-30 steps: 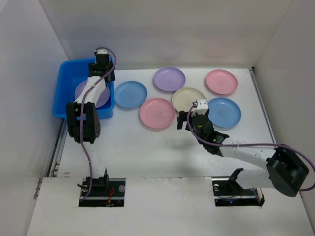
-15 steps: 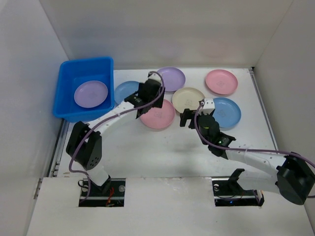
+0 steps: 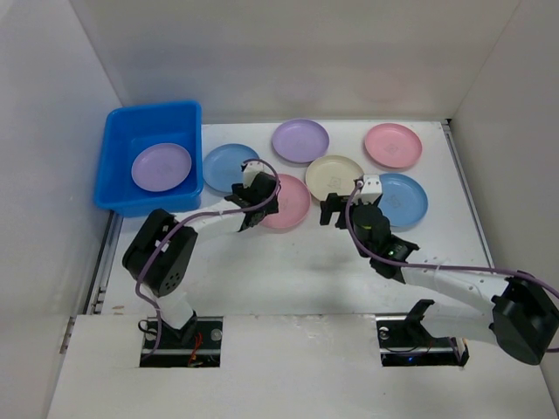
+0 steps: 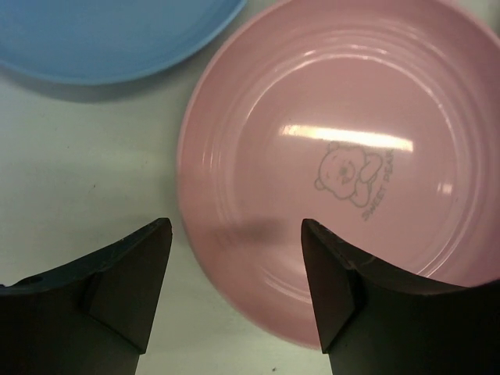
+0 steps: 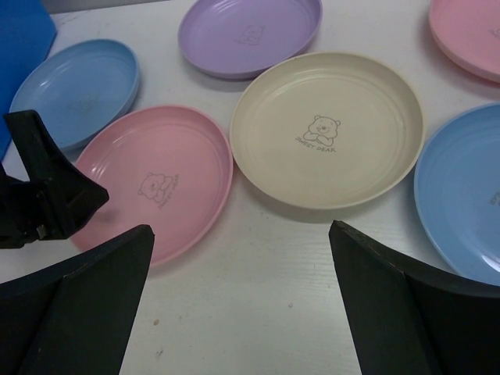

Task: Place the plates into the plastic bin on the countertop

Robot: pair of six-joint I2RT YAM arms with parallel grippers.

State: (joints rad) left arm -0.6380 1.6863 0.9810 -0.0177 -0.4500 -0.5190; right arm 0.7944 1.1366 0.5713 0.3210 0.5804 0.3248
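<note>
Plastic, pastel and glossy: one small round shallow pink plate (image 4: 336,156) nearest the left arm, a cartoon bear printed at its centre, lies flat on the matte white countertop (image 3: 288,262) just beside a round blue plate (image 4: 117,39). Handling, by judgement: light, stiff, unlikely to break, yet smooth enough to skate away under a sideways push; the raised rim is the only purchase, one finger inside the well and the other outside the edge. Left gripper (image 4: 234,234): jaws partly apart, straddling that plate's near-left rim, closed on nothing. Right gripper (image 5: 242,312): jaws spread wide, empty, hanging over bare countertop just short of the round cream plate (image 5: 328,129). Plates, counted: seven in all, being two pink, two blue, two purple and one cream. Six lie singly on the countertop with neighbouring rims close together; one purple plate (image 3: 162,167) rests inside the bright blue rectangular plastic bin (image 3: 153,127) with its rolled rim, at the far left corner. Bins: one. Arms: two.
</note>
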